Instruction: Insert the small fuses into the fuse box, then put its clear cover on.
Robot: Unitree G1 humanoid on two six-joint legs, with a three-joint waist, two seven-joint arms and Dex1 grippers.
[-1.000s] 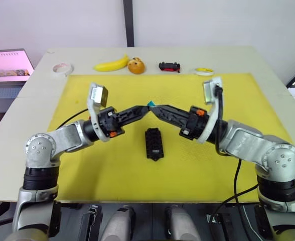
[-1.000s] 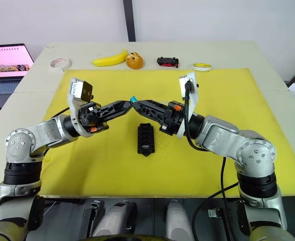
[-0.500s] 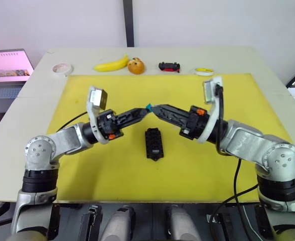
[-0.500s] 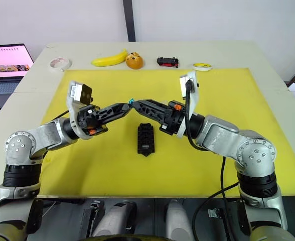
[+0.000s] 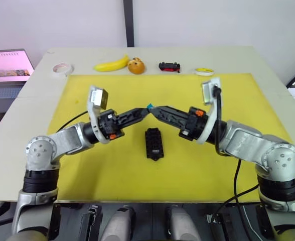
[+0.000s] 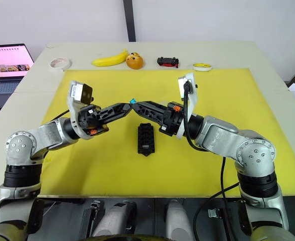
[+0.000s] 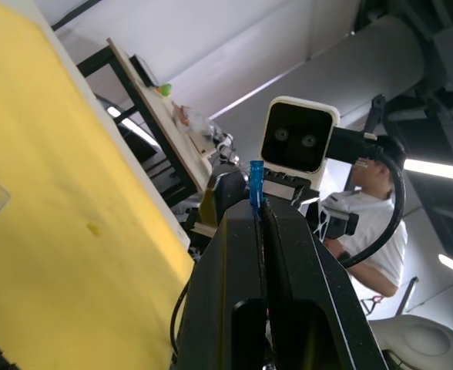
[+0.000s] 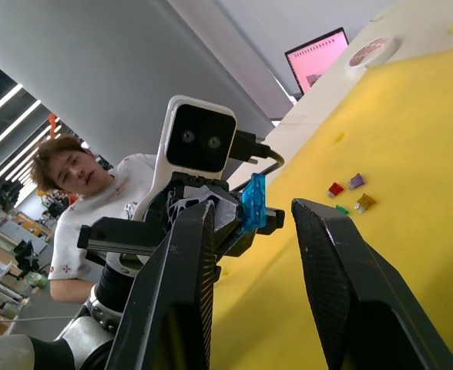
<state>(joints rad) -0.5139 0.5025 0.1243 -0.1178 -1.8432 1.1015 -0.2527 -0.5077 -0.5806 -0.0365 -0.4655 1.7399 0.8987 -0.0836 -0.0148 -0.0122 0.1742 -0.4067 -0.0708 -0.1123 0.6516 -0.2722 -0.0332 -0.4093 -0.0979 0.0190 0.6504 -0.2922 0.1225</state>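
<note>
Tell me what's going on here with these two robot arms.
The left gripper is shut on a small blue fuse and holds it up above the yellow mat. The right gripper is open, its tips right by the fuse, which looks like a handover between the arms. The black fuse box lies on the mat just below them. A few other fuses lie loose on the mat. A person sits in the background.

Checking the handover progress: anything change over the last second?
Almost nothing. The left gripper stays shut on the blue fuse, held above the fuse box. The right gripper stays open, its fingertips flanking the fuse. Fuse box, and loose fuses on the mat, unmoved.
</note>
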